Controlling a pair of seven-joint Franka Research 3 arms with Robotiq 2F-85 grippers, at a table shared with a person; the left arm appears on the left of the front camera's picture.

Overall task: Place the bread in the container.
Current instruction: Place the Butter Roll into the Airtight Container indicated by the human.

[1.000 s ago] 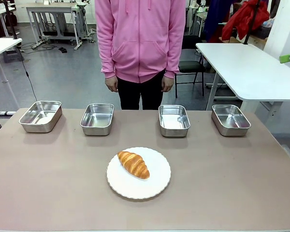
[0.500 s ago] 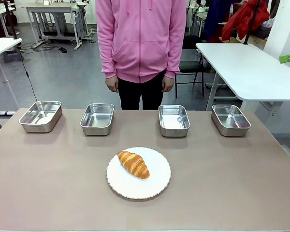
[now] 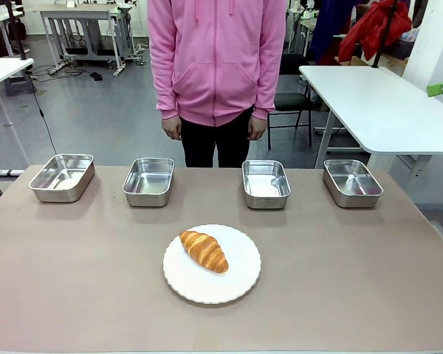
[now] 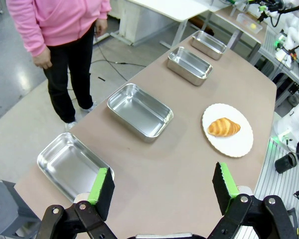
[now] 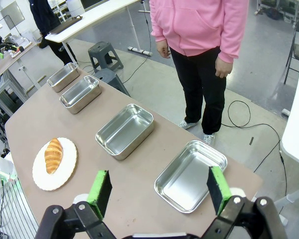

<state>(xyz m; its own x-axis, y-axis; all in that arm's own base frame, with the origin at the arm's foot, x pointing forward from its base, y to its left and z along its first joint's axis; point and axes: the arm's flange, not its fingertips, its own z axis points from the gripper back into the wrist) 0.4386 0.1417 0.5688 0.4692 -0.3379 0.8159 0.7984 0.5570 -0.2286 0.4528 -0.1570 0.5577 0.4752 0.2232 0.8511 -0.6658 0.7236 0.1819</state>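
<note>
Both pincers hang up high over the table (image 3: pixel 74 280), nothing in either. The left pincer (image 4: pixel 163 188) is released, green pads spread wide. The right pincer (image 5: pixel 158 191) is the same deal, jaws apart and empty.

Just ahead of the left one sits the nearest steel pan (image 4: pixel 70 164), with another pan (image 4: pixel 139 110) beyond it. The croissant (image 4: pixel 224 127) lies farther out and off to one side, on the white plate (image 4: pixel 239 149). From the right pincer, the closest pan (image 5: pixel 190 177) is right under its pads and the croissant is well off to the side.

My guess is the plate is centred so either arm can reach it. The four pans are lined along the person's (image 3: pixel 215 59) edge as options. I can't tell which one is the target.
</note>
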